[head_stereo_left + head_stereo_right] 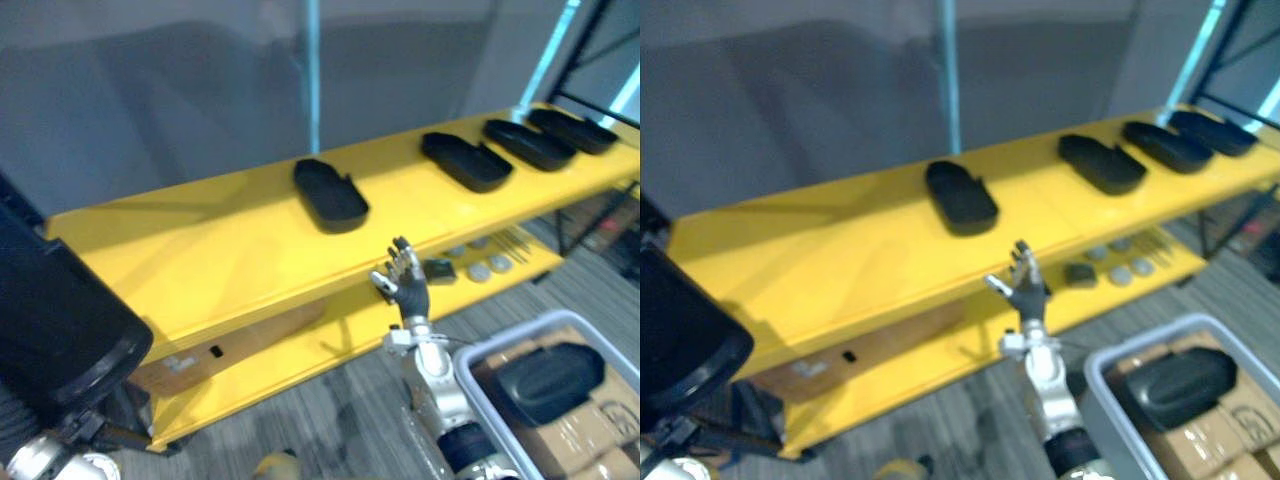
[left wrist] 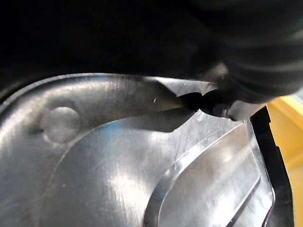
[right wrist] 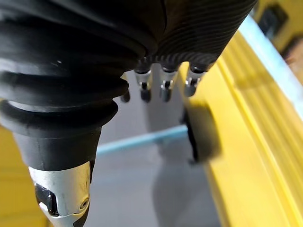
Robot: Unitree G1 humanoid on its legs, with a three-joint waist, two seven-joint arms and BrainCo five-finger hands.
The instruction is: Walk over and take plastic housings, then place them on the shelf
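Several black plastic housings lie in a row on the top board of the yellow shelf point(image 1: 220, 250); the nearest one point(image 1: 330, 195) is at the middle, and three more point(image 1: 465, 160) point(image 1: 528, 143) lie further right. At the lower left my left hand point(image 2: 227, 106) holds a large black housing point(image 1: 55, 330). Its glossy inner face point(image 2: 118, 165) shows up close in the left wrist view, with a dark tip pressed on it. My right hand point(image 1: 408, 280) is raised in front of the shelf's front edge with its fingers point(image 3: 163, 87) straight and nothing in it.
A grey bin point(image 1: 480, 360) stands at the lower right, with another black housing point(image 1: 550, 380) on cardboard boxes inside it. The lower yellow board point(image 1: 330, 335) carries small metal parts point(image 1: 480, 268). A grey wall runs behind the shelf, and a dark rack point(image 1: 600, 60) stands at the far right.
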